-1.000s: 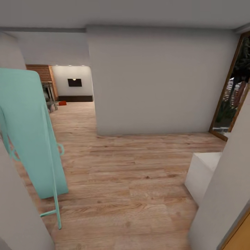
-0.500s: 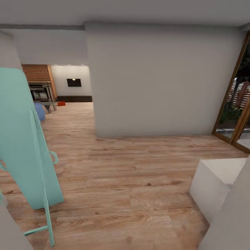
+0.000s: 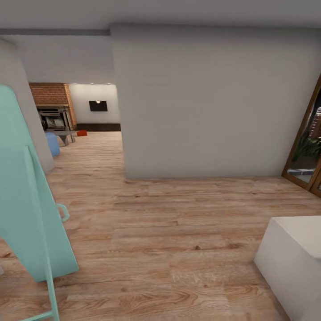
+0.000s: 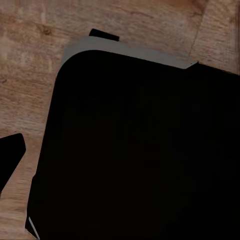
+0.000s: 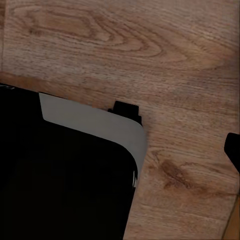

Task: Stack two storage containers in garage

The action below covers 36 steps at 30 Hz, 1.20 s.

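Down the hallway ahead of us, past the corner of the grey wall (image 3: 209, 102), the living room (image 3: 84, 129) opens up, and a small red-orange shape (image 3: 81, 133) sits on its plank floor beside a low tabletop (image 3: 62, 133); we take it for 1 of the 2 storage containers, though it is too small to be sure. Compared with 1 s ago, the whole head view has shifted: the teal folded frame (image 3: 26, 214) has slid toward the left edge, the white block (image 3: 292, 254) at right looms larger, and a blue rounded seat (image 3: 52, 143) and the brick fireplace (image 3: 51, 107) have come out from behind the teal panel. We read that as our base rolling and turning, not as things moving. So we judge ourselves in transit toward the first pick-up, with nothing carried yet. Both wrist views look down on wood flooring (image 5: 150, 45) and dark robot body (image 4: 135, 150); whether either gripper is spread or closed, we cannot tell. No brand, label or writing is legible anywhere.
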### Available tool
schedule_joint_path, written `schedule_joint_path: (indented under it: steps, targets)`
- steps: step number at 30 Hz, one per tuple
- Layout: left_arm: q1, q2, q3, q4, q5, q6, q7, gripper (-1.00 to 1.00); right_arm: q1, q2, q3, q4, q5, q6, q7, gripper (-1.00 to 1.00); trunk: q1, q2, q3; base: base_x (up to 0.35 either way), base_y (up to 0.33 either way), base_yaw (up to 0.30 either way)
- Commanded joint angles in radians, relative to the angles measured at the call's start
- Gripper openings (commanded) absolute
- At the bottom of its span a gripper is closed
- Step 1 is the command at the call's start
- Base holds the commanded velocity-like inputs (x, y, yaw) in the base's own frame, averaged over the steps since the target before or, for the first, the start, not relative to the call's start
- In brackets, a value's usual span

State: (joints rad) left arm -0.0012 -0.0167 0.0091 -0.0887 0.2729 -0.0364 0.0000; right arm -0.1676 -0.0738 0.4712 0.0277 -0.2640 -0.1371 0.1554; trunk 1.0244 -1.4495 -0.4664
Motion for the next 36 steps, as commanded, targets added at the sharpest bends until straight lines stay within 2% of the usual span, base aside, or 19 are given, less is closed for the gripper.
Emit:
schedule_joint_path:
  steps: [1,24,36]
  targets:
    - [0.000,0.000,0.000,0.000,0.005,-0.003,0.000,1.00,-0.001,0.000,0.007,0.003,-0.011,-0.005,0.006,1.00,0.001,0.000,-0.001,0.329,0.000,0.000]
    - [0.000,0.000,0.000,0.000,0.005,-0.003,0.000,1.00,-0.001,0.003,0.009,0.003,-0.011,0.001,0.006,1.00,0.001,0.000,-0.001,0.329,0.000,0.000]
    - [0.000,0.000,0.000,0.000,0.005,-0.004,0.000,1.00,-0.001,0.002,0.006,0.003,-0.013,-0.008,0.006,1.00,0.001,0.000,-0.001,0.329,0.000,0.086]
